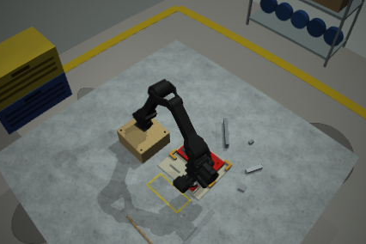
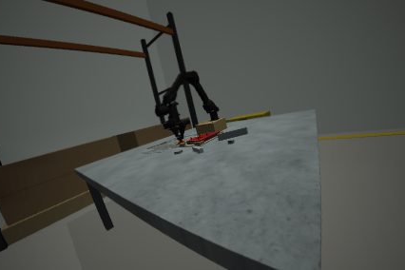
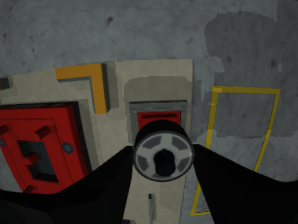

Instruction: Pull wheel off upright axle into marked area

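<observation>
The wheel point(image 3: 163, 136) is a dark cylinder with a grey spoked face. My gripper point(image 3: 162, 151) point(image 2: 180, 140) is shut on it, one fingertip at each side. The dark end of the axle point(image 3: 164, 165) shows in the wheel's hub, so the wheel is around the axle in this view; how high it sits on it I cannot tell. A small red block point(image 3: 159, 118) in a grey surround lies beneath. The marked area, a yellow outline point(image 3: 245, 90) point(image 1: 162, 198), lies beside the board, to the right of the wheel in the wrist view. In the top view the arm hides the wheel.
The beige board point(image 3: 145, 68) point(image 1: 168, 162) carries a red housing point(image 3: 65, 120) and orange corner brackets point(image 3: 100, 92). The arm stands on a wooden block point(image 1: 155, 149). Grey bars point(image 1: 226, 133) point(image 1: 253, 168) and a thin wooden stick point(image 1: 137, 228) lie around the board.
</observation>
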Robot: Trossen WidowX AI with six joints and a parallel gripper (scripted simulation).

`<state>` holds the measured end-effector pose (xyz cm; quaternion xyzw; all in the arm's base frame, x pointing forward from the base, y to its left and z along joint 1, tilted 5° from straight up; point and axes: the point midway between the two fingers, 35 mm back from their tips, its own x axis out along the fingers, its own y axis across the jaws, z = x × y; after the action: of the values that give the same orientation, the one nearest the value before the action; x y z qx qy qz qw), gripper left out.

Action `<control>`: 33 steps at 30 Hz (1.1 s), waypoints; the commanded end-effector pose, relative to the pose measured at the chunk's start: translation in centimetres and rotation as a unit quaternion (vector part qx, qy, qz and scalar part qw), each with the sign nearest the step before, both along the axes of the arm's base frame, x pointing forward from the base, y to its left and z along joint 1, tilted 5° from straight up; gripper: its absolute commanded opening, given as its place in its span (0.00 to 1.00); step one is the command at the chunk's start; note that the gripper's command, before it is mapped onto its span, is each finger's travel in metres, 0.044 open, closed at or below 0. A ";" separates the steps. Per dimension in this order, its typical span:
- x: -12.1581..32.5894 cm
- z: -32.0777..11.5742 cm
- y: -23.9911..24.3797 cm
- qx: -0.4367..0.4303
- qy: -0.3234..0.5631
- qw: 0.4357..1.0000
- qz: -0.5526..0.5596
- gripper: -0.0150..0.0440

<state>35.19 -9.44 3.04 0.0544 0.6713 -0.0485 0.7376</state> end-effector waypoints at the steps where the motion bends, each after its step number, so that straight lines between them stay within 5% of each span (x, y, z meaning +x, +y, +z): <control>1: -0.3 1.8 0.0 -0.001 -0.005 1.000 -0.001 0.25; 33: -0.4 3.2 0.0 -0.001 -0.006 1.000 -0.001 0.25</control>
<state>34.59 -9.38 5.67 0.0558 0.6697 -0.0493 0.7389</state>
